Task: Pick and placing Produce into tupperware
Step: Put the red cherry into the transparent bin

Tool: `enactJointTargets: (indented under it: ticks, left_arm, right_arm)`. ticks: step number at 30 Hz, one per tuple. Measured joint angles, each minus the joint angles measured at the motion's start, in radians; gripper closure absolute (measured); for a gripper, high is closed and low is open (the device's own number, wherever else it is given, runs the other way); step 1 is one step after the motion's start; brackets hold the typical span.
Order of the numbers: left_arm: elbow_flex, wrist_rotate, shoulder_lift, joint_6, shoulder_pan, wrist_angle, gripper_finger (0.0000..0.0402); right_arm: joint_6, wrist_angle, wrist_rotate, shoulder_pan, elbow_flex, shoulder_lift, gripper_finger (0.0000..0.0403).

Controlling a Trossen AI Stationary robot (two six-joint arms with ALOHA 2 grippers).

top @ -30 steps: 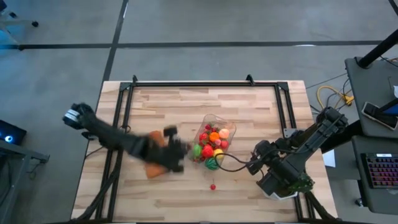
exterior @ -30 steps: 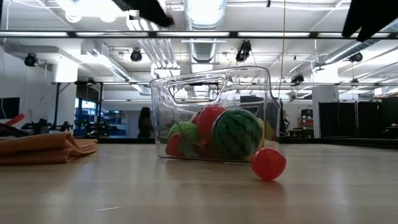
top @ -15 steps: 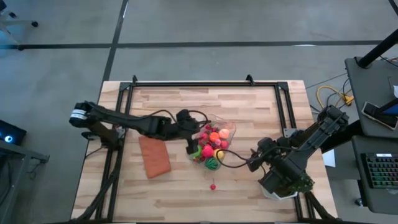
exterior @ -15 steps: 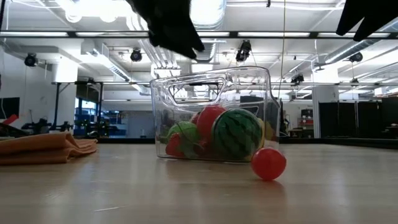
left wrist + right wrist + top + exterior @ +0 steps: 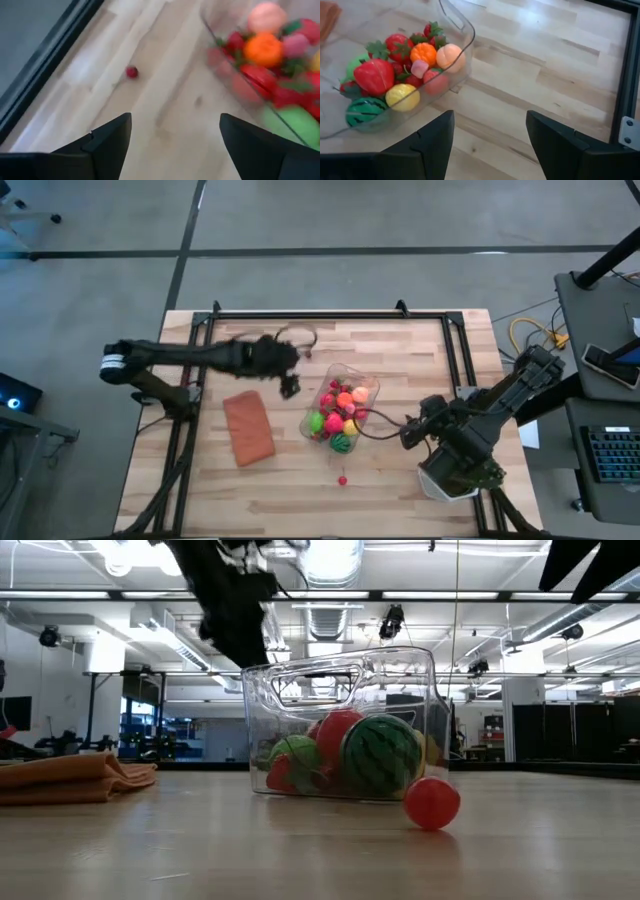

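A: What is seen nearest in the level view?

B: A small red ball point(image 5: 432, 803) is seen on the wooden table point(image 5: 300, 850), right of centre, just in front of the clear tupperware point(image 5: 345, 720). The two do not touch. In the overhead view the ball point(image 5: 342, 479) is shown low in the frame, apart from the tupperware point(image 5: 368, 386).

A: And inside the tupperware?

B: A heap of toy produce is held in it: a striped watermelon point(image 5: 380, 755), a green fruit point(image 5: 296, 753) and a red one point(image 5: 335, 728) are seen through the wall. From the right wrist camera a strawberry point(image 5: 373, 76), a yellow lemon point(image 5: 402, 97), an orange point(image 5: 423, 53), a peach-coloured fruit point(image 5: 450, 57) and a small pink piece point(image 5: 419, 68) are also made out.

A: What else is on the table?

B: A folded brown-orange cloth point(image 5: 248, 428) is laid left of the tupperware. A tiny red berry point(image 5: 132, 72) is shown alone on the wood in the left wrist view.

A: How are the grippers described?

B: The left gripper point(image 5: 289, 386) is held above the table, upper left of the tupperware; its fingers point(image 5: 107, 142) are spread, with nothing between them. The right gripper point(image 5: 408, 432) is kept at the right of the tupperware, its fingers point(image 5: 432, 137) parted and likewise unloaded.
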Motion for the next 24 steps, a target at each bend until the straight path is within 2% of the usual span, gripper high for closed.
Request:
enactJointTargets:
  ticks: [3,5,6,9,11,15,24]
  left_arm:
    - [0.0,0.131,0.044,0.158,0.147,0.084,0.0114]
    - [0.001,0.277,0.076,0.341,0.23,0.153,0.0114]
    - [0.001,0.317,0.094,0.452,0.261,0.171,0.0114]
    - [0.002,0.35,0.153,0.75,0.331,0.225,0.0114]
    - [0.002,0.406,0.198,0.865,0.377,0.236,0.0114]
    - [0.006,0.5,0.3,0.936,0.436,0.239,0.0114]
    - [0.049,0.552,0.441,1.037,0.451,0.25,0.0114]
  right_arm:
    - [0.0,0.0,0.009,-0.011,0.0,-0.031,0.0163]
    - [0.0,0.002,0.017,-0.018,-0.002,-0.051,0.0163]
    - [0.0,0.0,0.027,-0.023,-0.002,-0.058,0.0163]
    - [0.001,0.002,0.043,-0.046,-0.002,-0.076,0.0163]
    - [0.03,-0.003,0.043,-0.062,-0.002,-0.08,0.0163]
    - [0.045,0.001,0.047,-0.093,-0.002,-0.08,0.0163]
    - [0.06,0.001,0.045,-0.176,-0.002,-0.079,0.0163]
